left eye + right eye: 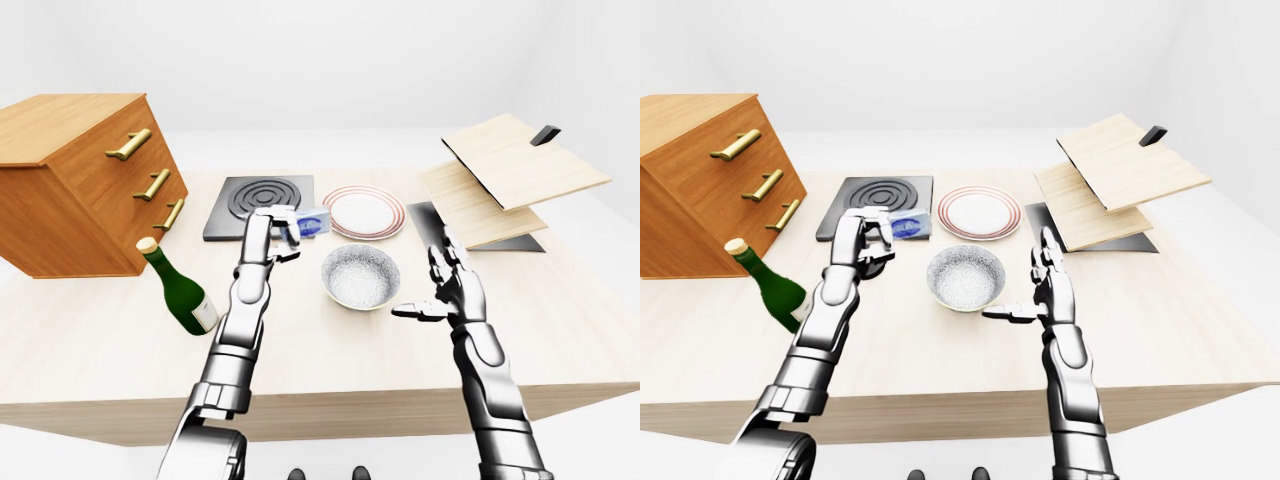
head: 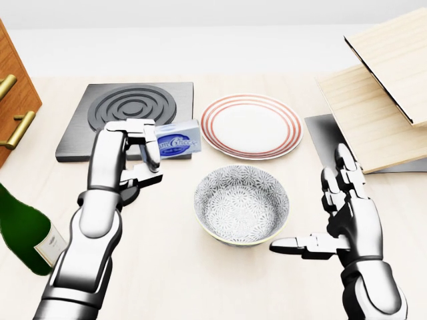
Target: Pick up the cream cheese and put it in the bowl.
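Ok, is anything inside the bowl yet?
No. The bowl shows only its speckled interior. The cream cheese is in the left hand, up and left of it. No part of its floor is covered.

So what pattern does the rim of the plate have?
The plate is white with thin red concentric rings round its rim, clearest in the head view.

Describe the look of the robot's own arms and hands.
Both arms are glossy white, built of rounded segments with dark joint gaps. The left hand and right hand have five blocky, segmented fingers in the same white finish. No cables, sleeves or markings show.
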Robot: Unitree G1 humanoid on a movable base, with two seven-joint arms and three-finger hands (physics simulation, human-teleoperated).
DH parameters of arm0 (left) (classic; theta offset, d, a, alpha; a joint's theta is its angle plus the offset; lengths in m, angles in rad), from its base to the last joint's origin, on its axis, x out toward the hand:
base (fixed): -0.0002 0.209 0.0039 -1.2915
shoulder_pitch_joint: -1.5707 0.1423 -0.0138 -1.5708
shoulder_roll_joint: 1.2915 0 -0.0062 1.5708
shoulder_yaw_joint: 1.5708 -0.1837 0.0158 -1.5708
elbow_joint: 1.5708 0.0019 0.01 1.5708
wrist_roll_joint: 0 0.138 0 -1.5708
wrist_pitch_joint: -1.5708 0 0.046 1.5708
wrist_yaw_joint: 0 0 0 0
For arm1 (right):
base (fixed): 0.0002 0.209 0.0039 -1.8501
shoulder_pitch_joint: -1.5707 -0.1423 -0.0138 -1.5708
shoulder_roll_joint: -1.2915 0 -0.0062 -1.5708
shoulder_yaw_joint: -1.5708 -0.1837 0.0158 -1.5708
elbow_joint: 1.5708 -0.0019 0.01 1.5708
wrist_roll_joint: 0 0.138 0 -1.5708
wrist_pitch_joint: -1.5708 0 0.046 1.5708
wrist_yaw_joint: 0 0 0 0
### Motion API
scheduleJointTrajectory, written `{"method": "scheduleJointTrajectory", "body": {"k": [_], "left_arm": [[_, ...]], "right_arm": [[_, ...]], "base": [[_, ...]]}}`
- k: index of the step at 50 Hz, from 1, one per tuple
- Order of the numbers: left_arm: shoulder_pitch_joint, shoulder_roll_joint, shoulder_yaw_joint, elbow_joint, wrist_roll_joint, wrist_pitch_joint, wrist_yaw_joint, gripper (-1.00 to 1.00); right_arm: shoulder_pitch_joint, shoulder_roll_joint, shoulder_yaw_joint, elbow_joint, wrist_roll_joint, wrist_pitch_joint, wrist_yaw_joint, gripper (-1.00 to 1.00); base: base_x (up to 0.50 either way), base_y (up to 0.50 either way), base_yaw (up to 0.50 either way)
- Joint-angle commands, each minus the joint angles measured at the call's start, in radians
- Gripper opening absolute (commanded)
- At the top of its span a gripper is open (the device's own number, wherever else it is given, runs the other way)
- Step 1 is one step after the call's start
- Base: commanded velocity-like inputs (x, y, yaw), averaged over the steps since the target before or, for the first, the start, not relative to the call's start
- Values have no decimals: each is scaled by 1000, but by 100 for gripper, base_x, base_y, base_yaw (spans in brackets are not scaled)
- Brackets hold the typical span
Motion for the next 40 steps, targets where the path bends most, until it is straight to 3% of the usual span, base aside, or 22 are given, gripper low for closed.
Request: {"method": "scheduleJointTrajectory", "body": {"k": [1, 7, 19, 27, 40], "left_arm": [[-45, -19, -23, -49, 162, 0, -45, -100], [-77, -40, -55, 27, 256, 0, -47, -100], [-103, -71, -90, 148, 419, 0, -19, -100], [-96, -89, -108, 139, 485, 0, -31, -100], [-73, -129, -132, 123, 537, 0, -34, -100]], "right_arm": [[-40, -31, -34, 53, 40, -14, -16, 100], [-21, -36, -49, -4, 63, 19, -17, 100], [-2, -32, -57, -50, 68, 46, -6, 100], [-16, -35, -59, -1, 70, 23, 1, 100], [-16, -39, -59, 15, 80, 19, 10, 100]], "base": [[0, 0, 0], [0, 0, 0], [0, 0, 0], [0, 0, 0], [0, 0, 0]]}}
